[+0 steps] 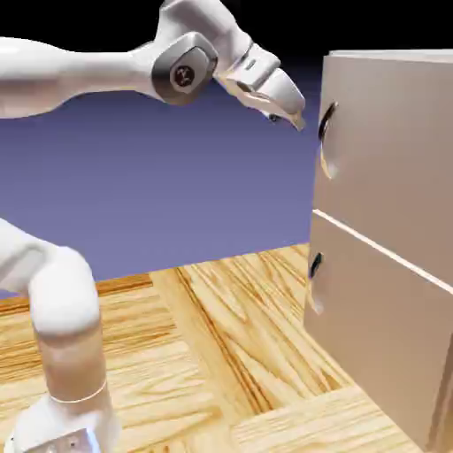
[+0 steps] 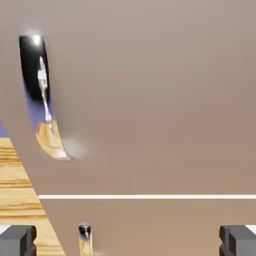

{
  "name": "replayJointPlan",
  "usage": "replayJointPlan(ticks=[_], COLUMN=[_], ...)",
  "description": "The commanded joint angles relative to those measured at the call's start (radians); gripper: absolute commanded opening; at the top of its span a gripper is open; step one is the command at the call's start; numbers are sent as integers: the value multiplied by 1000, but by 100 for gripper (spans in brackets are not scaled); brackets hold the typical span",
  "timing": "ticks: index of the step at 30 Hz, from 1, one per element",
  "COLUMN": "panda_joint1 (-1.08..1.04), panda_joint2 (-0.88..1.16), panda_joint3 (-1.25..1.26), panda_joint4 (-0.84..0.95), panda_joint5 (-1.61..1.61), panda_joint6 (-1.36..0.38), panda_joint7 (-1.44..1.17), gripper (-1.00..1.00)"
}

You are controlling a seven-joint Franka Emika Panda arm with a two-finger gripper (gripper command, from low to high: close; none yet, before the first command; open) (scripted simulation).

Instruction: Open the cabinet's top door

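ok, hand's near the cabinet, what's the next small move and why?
Probably ease the hand toward the top door's handle and line it up between the fingers. The hand is open and apart from the handle, which sits off to the hand view's upper left.

No readable text, labels, brands, numbers or signs anywhere I can see. The cabinet (image 1: 389, 230) fronts are plain, my arm (image 1: 80, 71) carries no markings I can read, and the table (image 1: 221, 354) is bare wood grain.
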Motion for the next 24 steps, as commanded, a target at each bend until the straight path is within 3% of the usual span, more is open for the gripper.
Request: replayJointPlan(ticks=[1, 24], panda_joint1=[-13, -319], panda_joint2=[-1, -14], panda_joint3=[14, 345], panda_joint4=[1, 19], panda_joint5=[44, 1044], panda_joint6=[9, 205], panda_joint7=[14, 330], gripper=[100, 100])
